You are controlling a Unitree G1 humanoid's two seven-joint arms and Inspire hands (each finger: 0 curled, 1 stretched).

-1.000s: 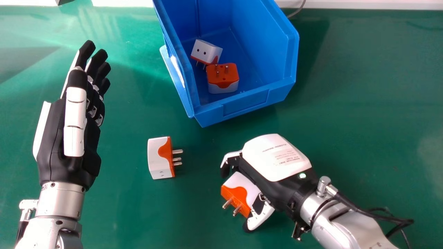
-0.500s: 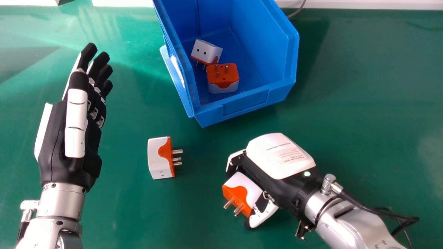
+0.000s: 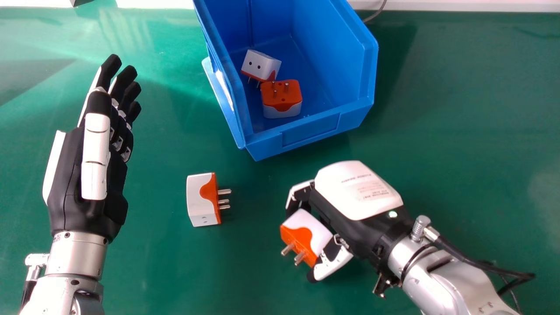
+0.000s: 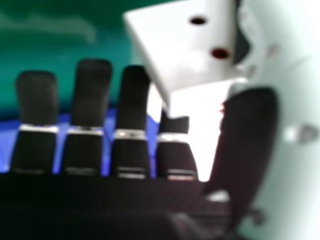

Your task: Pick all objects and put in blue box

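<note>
My right hand (image 3: 356,197) is curled round a white and orange plug adapter (image 3: 308,234), pinching it between thumb and fingers right of the middle, its pins facing the near left. In the right hand view the adapter's white socket face (image 4: 182,42) lies between the fingers and thumb of my right hand (image 4: 132,100). Another adapter (image 3: 202,201) rests on the green table, pins to the right. My left hand (image 3: 94,162) is held at the left with straight fingers. Inside the blue box (image 3: 313,129) lie a white adapter (image 3: 261,64) and an orange-topped one (image 3: 282,97), touching or nearly so.
The green table (image 3: 459,109) spreads around the box. A light edge (image 3: 459,5) runs along the back, with a grey cable (image 3: 377,13) near the box. Another cable (image 3: 477,262) trails from my right wrist.
My right hand has moved slightly right and toward the box, carrying the pinched adapter a little the same way. My left hand has shifted only slightly. The other adapters and the box have stayed put.
</note>
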